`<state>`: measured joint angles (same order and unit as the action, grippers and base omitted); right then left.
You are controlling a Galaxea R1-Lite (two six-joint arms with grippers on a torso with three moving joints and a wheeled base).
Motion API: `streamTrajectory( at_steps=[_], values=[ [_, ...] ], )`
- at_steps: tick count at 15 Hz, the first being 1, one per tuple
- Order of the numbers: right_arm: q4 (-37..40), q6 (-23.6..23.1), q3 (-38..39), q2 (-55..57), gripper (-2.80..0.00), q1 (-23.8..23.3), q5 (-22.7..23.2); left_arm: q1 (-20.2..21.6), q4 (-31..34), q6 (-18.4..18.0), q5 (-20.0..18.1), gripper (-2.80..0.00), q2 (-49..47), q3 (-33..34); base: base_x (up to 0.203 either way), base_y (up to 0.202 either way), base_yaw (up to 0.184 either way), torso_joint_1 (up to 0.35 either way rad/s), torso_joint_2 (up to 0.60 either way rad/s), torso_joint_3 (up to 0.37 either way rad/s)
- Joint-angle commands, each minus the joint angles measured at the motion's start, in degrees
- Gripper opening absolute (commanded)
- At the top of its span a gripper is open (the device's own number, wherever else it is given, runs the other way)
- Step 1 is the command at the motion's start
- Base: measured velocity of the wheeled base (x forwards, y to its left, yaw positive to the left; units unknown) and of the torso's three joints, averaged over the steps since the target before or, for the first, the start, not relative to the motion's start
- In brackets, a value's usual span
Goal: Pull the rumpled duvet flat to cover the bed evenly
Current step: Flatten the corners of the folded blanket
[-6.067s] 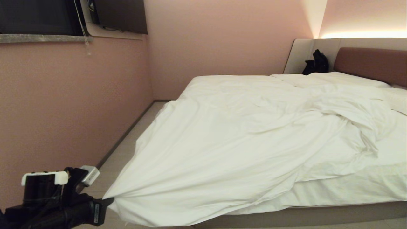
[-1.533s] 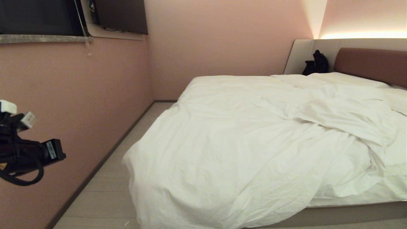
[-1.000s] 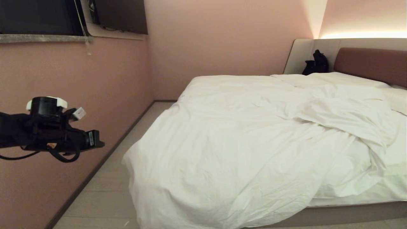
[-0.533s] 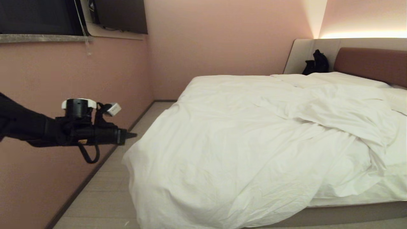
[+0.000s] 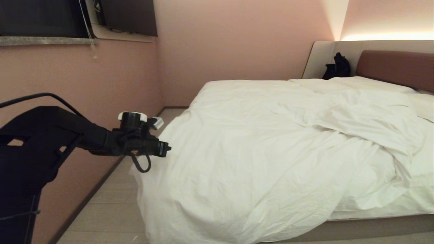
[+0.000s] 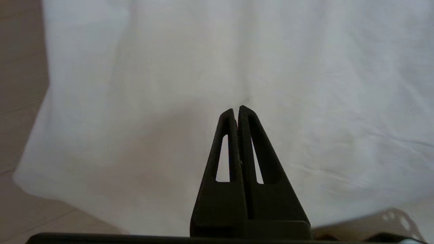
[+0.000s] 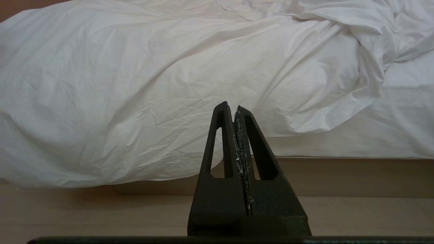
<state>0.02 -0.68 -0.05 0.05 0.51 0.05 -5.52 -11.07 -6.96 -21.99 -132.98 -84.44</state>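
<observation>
The white duvet [image 5: 271,145] lies wrinkled over the bed [image 5: 373,228], with its near left corner hanging down toward the floor. A ridge of folds runs across its right part, and below that the mattress sheet [image 5: 390,206] shows. My left gripper [image 5: 168,149] is shut and empty. It reaches level from the left, right at the duvet's left edge, and whether it touches is unclear. The left wrist view shows its tips [image 6: 236,109] together above plain white duvet [image 6: 305,67]. My right gripper [image 7: 231,106] is shut and empty, low in front of the bed's near side, facing the duvet [image 7: 135,84].
A pink wall [image 5: 84,101] runs along the left, leaving a narrow strip of floor [image 5: 112,210] beside the bed. Pillows [image 5: 356,83] lie under the reddish-brown headboard [image 5: 396,67]. A black bag [image 5: 337,66] sits at the bed's far corner.
Six seconds ago my left gripper held the duvet's corner low near the floor; it has let go. Over the last second the left arm has reached rightward to the duvet's edge.
</observation>
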Motion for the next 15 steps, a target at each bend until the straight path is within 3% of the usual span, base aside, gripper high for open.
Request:
streamTrajectory(
  at_steps=[1,10,11,15],
  values=[
    [0.03,-0.02,0.05,0.04,-2.80,0.02,-0.05,-0.86,-0.08,-0.05,2.54,-2.80,-4.25,-2.94,0.000,0.000,0.000,0.000,0.00,0.000],
    [-0.02,-0.02,0.05,0.04,-2.80,0.02,0.04,-1.64,0.34,-0.21,6.79,-2.80,-10.55,-12.86,0.000,0.000,0.000,0.000,0.00,0.000],
    [-0.01,-0.02,0.05,0.04,-2.80,0.02,0.04,-1.70,0.33,-0.16,6.79,0.00,-10.54,-12.86,0.000,0.000,0.000,0.000,0.00,0.000],
    [0.03,-0.02,0.05,0.04,-2.80,0.02,0.04,-2.04,-0.10,-0.68,6.70,0.00,-11.16,-13.03,0.000,0.000,0.000,0.000,0.00,0.000]
  ],
)
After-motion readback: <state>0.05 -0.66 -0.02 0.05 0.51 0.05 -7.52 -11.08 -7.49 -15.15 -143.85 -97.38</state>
